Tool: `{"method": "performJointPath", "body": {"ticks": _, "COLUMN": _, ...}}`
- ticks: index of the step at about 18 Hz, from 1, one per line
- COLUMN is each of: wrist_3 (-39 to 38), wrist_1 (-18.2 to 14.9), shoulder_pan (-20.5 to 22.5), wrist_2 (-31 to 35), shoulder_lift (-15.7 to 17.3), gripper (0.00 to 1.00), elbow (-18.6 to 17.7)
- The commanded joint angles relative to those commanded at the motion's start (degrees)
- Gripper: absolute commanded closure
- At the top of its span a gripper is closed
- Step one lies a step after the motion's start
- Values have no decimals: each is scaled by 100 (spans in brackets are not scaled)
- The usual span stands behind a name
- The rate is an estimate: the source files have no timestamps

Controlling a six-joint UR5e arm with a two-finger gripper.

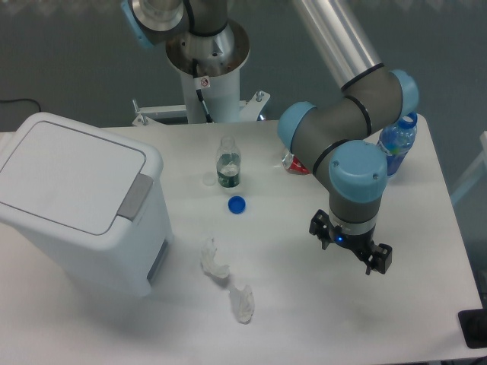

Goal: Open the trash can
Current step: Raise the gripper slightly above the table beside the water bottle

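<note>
Left of table (304, 304): trash can (76, 198), lid flat down, grey latch facing inward. Right of centre: gripper (351, 249), fingers spread, holding nothing, well apart from bin. Between: open bottle (228, 163), blue cap (237, 204), crumpled tissues (228, 285).

Silver-grey tubular arm (335, 46), light-blue joint caps, black pincer (351, 248) with blue light.

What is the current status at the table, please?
Gripper open, empty, right of centre. Trash can lid shut, far left. Bottle, cap, tissues lie between.
</note>
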Motion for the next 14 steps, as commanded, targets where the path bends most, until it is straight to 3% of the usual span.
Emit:
{"method": "performJointPath", "body": {"ticks": 5, "wrist_3": -9, "wrist_1": 9, "shoulder_pan": -18, "wrist_2": -35, "shoulder_lift": 35, "gripper": 0, "elbow": -26}}
{"method": "performJointPath", "body": {"ticks": 8, "wrist_3": -394, "wrist_1": 9, "shoulder_pan": -53, "wrist_2": -44, "shoulder_lift": 35, "gripper": 0, "elbow": -44}}
{"method": "performJointPath", "body": {"ticks": 14, "wrist_3": -466, "wrist_1": 141, "shoulder_pan": -62, "wrist_2": -220, "shoulder_lift": 167, "gripper": 0, "elbow": -272}}
